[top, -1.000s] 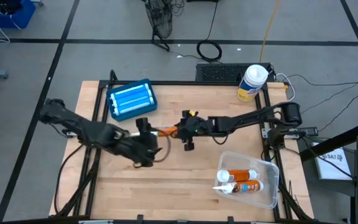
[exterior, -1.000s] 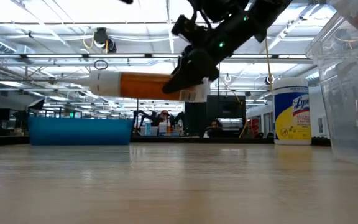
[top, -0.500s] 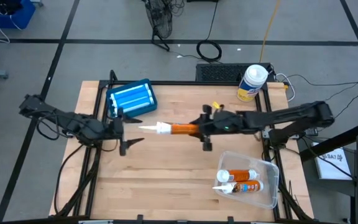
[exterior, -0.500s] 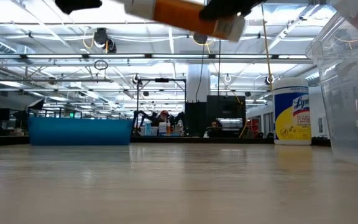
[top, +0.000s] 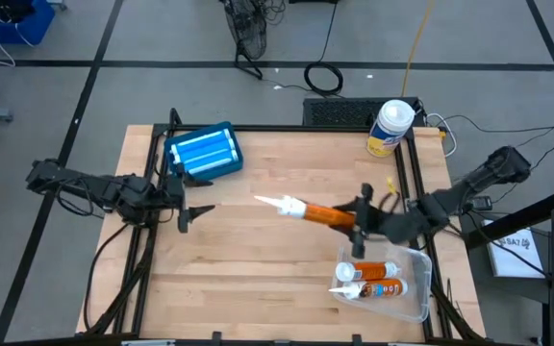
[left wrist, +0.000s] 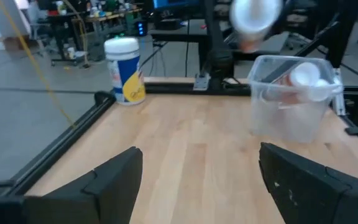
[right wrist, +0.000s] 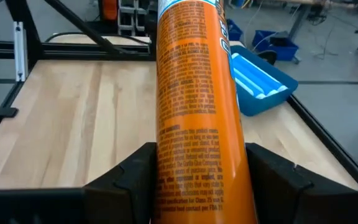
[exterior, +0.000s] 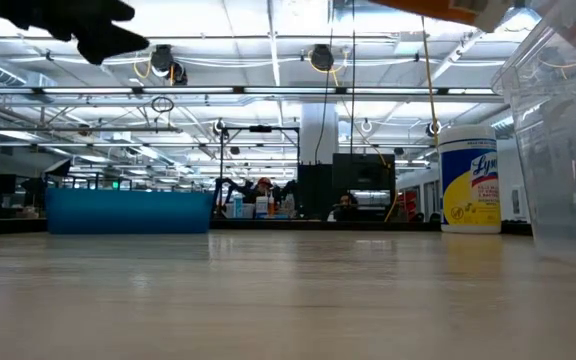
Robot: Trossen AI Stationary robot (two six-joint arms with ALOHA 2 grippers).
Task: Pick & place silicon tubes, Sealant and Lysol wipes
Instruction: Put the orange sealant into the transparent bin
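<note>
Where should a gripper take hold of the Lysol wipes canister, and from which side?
Grip the Lysol wipes around the round body, below the white domed lid, coming in level from the table's open middle. It stands upright at the far right corner of the table, close to the frame rails, so the middle looks like the freest approach. The dome probably offers a poorer hold.

Open table between the two claws; clutter sat at the far edge and the right near corner.

The right gripper [top: 358,229], clamped on an orange tube [top: 327,215], hung just above the clear bin [top: 415,259], which already held two tubes [top: 373,280], leaving little room inside. The tube's nozzle jutted toward the spread-fingered left gripper [top: 196,209], with bare wood [top: 258,259] between them. The blue tray [top: 203,153] lay just beyond the left gripper; the Lysol wipes [top: 390,127] stood well beyond the right one.
</note>
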